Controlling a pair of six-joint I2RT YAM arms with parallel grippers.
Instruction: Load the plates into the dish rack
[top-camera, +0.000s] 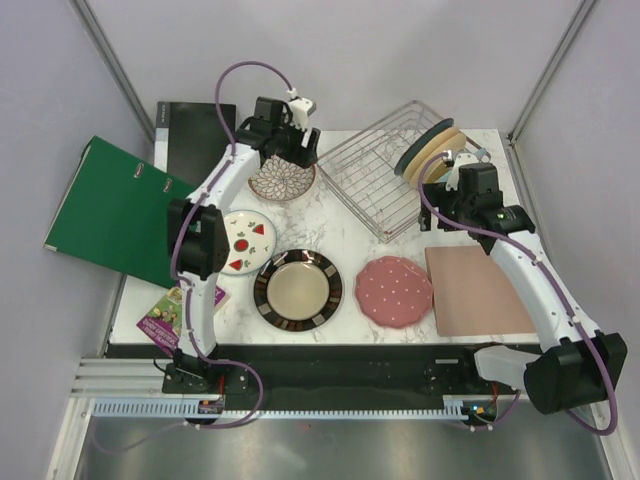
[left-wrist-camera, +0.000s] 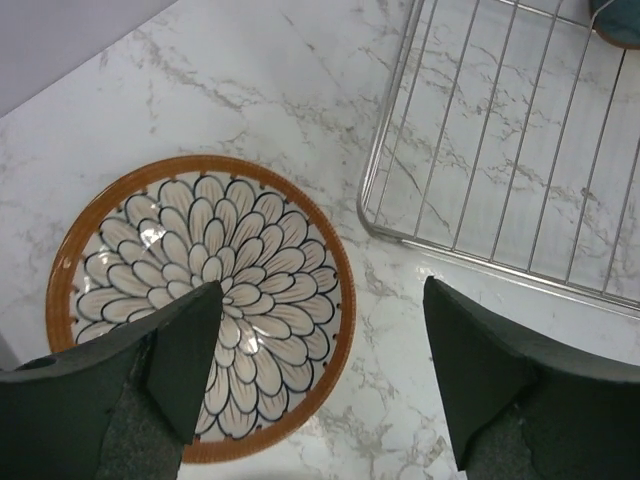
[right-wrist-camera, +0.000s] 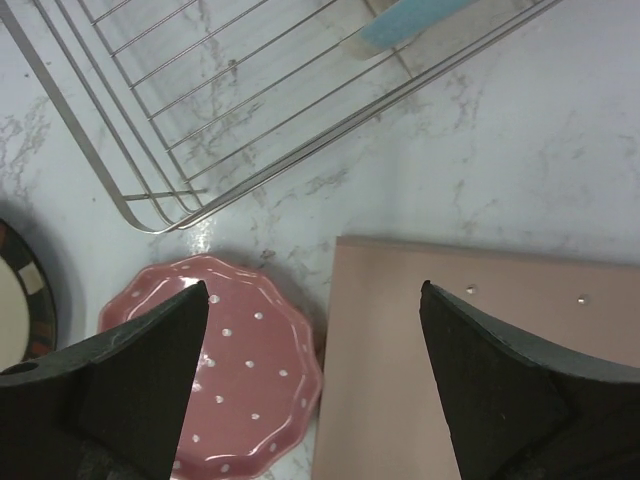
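Over the white marble table (left-wrist-camera: 300, 80), the left gripper (left-wrist-camera: 320, 290) hung with fingers spread above the round brown plate with white petal lattice (left-wrist-camera: 250, 270), apparently lined up to grasp its rim. The right gripper (right-wrist-camera: 312, 290), equally spread, hovered between the pink white-dotted plate (right-wrist-camera: 250, 360) and the pinkish-tan rectangular board (right-wrist-camera: 450, 380). Only the overhead view showed every patterned plate lying outside the silver wire dish rack (top-camera: 385, 170).

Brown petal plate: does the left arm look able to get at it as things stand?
Probably yes. The left gripper hangs open over the brown plate, nothing lies on it, and the rack sits apart to one side.
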